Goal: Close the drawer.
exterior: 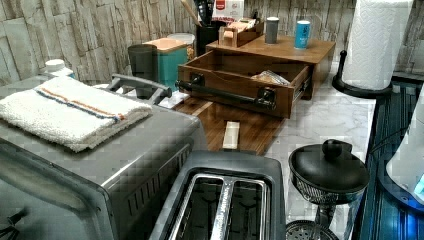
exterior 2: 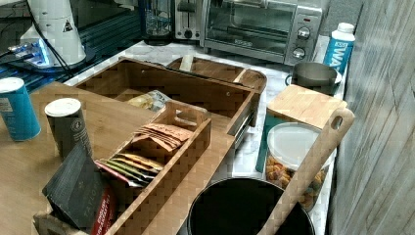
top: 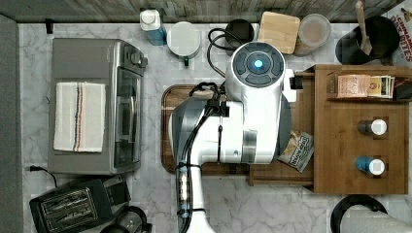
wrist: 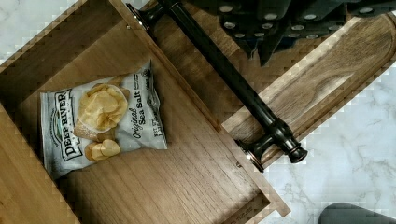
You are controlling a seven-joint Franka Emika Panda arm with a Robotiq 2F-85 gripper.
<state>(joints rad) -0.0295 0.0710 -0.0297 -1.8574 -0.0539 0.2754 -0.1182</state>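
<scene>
Nearest the wrist camera, the gripper (wrist: 273,44) is seen as dark fingers hanging just above the drawer's (wrist: 187,154) long black bar handle (wrist: 233,79); nothing is held, and the jaws are closed. In the left view the drawer (exterior: 235,82) stands pulled well out of the wooden cabinet (exterior: 300,50), upper centre of the frame, over the wooden serving tray (exterior: 240,132). A bag of chips (wrist: 100,123) lies flat on the drawer floor, low enough, it is judged, not to catch when the drawer goes in. For the step in hand, the handle or the front panel is best met near its middle and pushed straight toward the cabinet, so that the drawer is not skewed on its runners; a push near one end could jam it. In the top view the marble counter (top: 243,204) is crowded: a toaster oven (top: 97,107) with a striped towel (top: 79,116) at the left of the frame, a toaster (top: 73,208) at lower left, and jars along the wooden wall at the top.
</scene>
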